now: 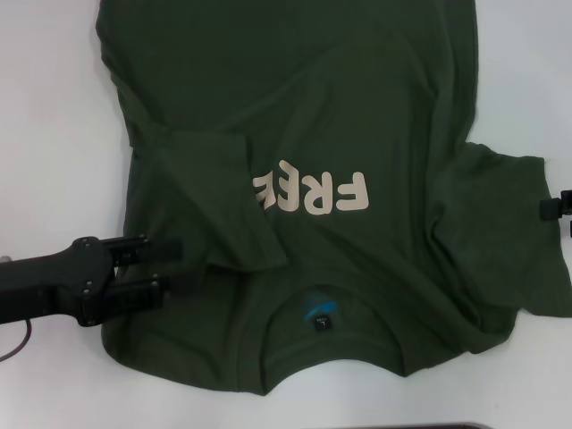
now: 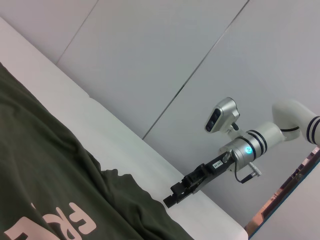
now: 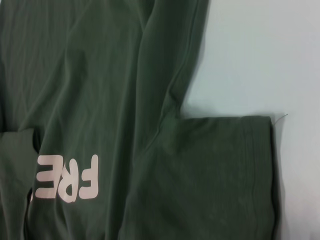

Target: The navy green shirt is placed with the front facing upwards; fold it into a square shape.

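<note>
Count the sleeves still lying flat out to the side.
1. The right sleeve lies spread on the table. The left sleeve is folded over the shirt, hiding part of the lettering.

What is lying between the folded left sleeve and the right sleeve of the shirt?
In the head view, the chest of the navy green shirt with the cream lettering lies between the folded-in left sleeve and the flat right sleeve.

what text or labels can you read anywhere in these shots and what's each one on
"FREE": cream block letters on the chest of the navy green shirt, upside down in the head view, the last letter partly covered by the folded-in sleeve.
Small label inside the collar: too small to read.
Sticker on the right gripper: too small to read.
</note>
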